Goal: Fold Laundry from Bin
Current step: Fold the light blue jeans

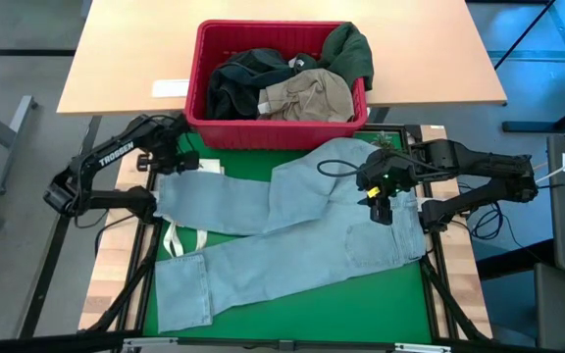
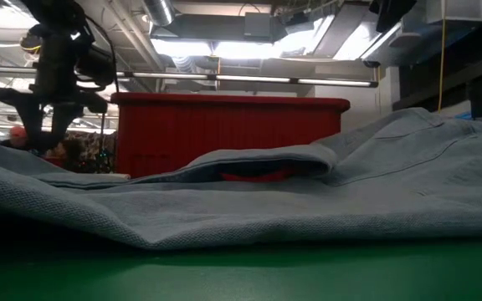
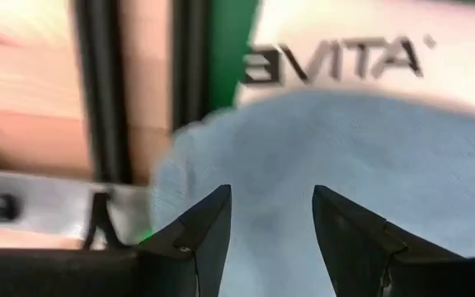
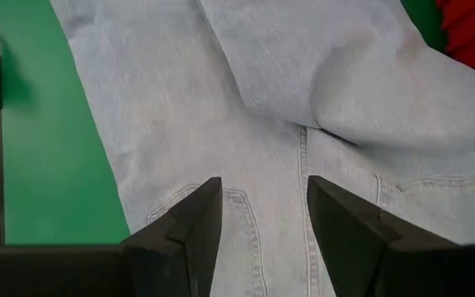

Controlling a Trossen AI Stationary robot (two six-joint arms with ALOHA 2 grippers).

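Note:
Light blue denim jeans [image 1: 292,226] lie spread on the green mat [image 1: 292,304], with the waist toward the right and the legs running left. My left gripper [image 1: 186,163] is open above the far leg's cuff end [image 3: 303,140]. My right gripper [image 1: 381,208] is open above the seat and back pockets [image 4: 246,124]. The red bin [image 1: 196,88] stands at the far edge and holds dark green [image 1: 351,49], black [image 1: 233,83] and khaki-beige [image 1: 307,96] garments. In the low view the left gripper [image 2: 44,138] shows to the left of the bin [image 2: 224,134].
A small white tote bag [image 1: 177,240] lies under the jeans at the left, sticking out beyond the far leg; its printed side shows in the left wrist view [image 3: 345,58]. A wooden table [image 1: 116,59] carries the bin. Bare mat lies along the near right.

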